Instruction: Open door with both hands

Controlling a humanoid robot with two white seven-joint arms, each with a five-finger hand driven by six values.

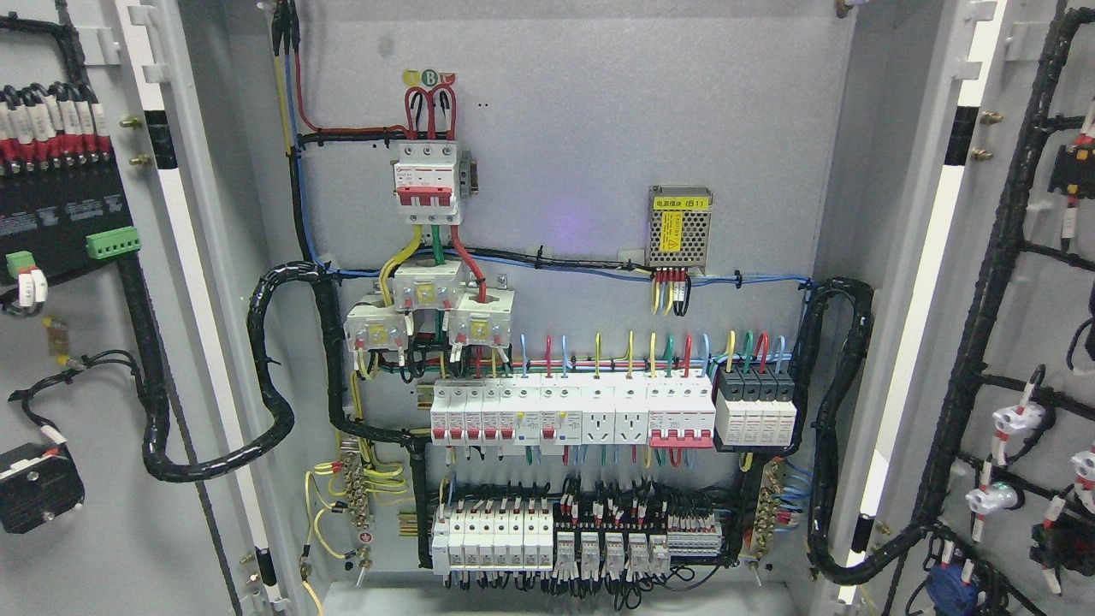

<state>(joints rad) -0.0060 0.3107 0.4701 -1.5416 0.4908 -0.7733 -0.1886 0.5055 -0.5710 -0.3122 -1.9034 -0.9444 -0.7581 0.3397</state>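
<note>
Grey sheet metal fills the view: the inside of an electrical cabinet (582, 128) seen straight on, with both of its doors swung wide. Its left door (94, 359) shows its inner face along the picture's left edge, and the right door (1035, 325) does the same at the right edge, each carrying wired parts and black cable bundles.

Neither robot hand appears anywhere, so whether the fingers are spread or curled cannot be told.

On the back panel, a white main breaker (425, 182) with a red switch bar sits high and left of the middle, fed by red wires from above. Below it are three white blocks (428, 312) threaded by yellow, green and red wires. To the right hangs a small perforated metal box (679, 227) with a yellow label. Lower down, a long row of white breakers (571, 414) runs across the panel, ending in a black-topped unit (754, 405) at its right. Beneath that lies a second row of breakers and small relays (565, 539). A thick black cable loop (265, 376) crosses from the cabinet to the left door, and another loop (834, 428) crosses to the right door.
</note>
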